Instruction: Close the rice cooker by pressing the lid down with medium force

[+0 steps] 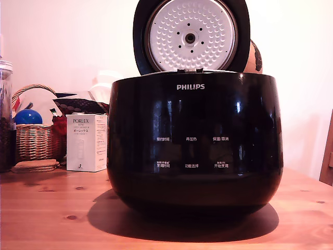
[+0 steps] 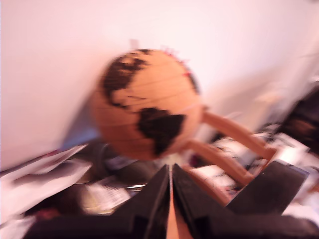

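The rice cooker (image 1: 195,143) is seen at the centre of the wooden table (image 1: 47,219), logo facing the exterior view. The lid (image 1: 191,35) is stood open upright behind it, silver inner disc shown. A white box (image 1: 86,142) and a wicker basket (image 1: 35,138) are placed at the exterior view's left. In the blurred wrist view, the end effector (image 2: 171,191) is closed on nothing, fingertips nearly touching, pointed at an orange globe (image 2: 145,103).

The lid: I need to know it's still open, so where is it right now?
In the exterior view the lid stands upright and open at top centre, hinged behind the rice cooker, its dimpled inner face toward the camera.
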